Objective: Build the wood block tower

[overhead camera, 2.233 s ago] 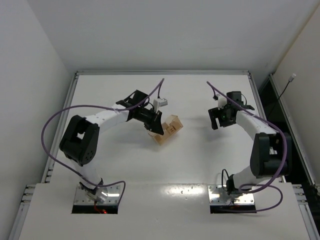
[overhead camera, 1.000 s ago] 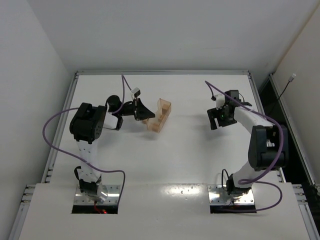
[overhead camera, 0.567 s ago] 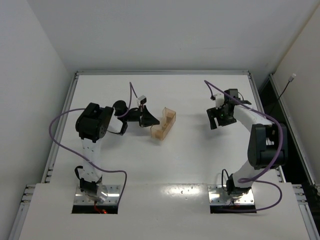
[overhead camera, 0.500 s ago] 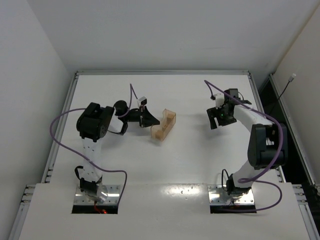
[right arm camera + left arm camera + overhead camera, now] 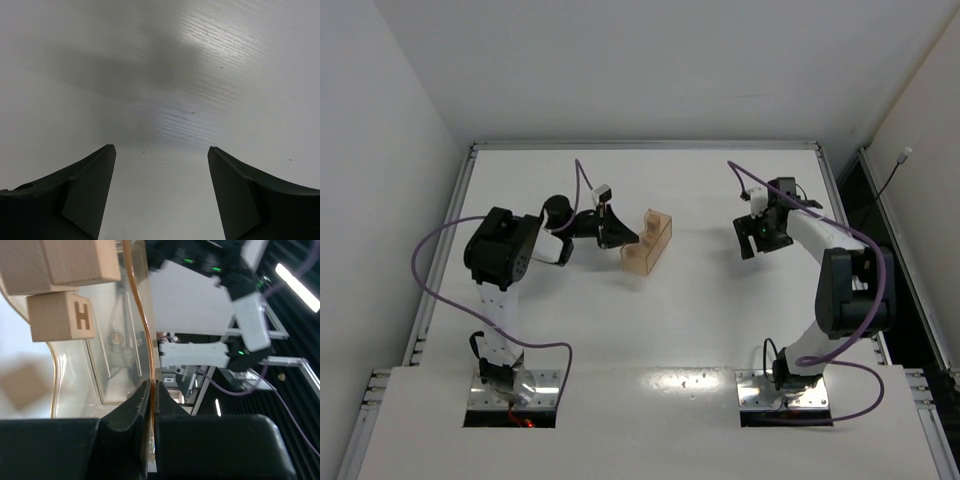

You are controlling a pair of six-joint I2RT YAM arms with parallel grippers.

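Translucent amber box (image 5: pixel 648 243) left of centre; white table (image 5: pixel 710 325).

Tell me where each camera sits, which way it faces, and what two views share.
Top external: above and behind the bases, looking down on the table, left arm, right arm and amber box.
Left wrist: rolled sideways, looking along the left gripper, shut on the box wall, at wood blocks inside.
Right wrist: looking down at bare table past the open right gripper.
Shared: top external and left wrist both show the box.
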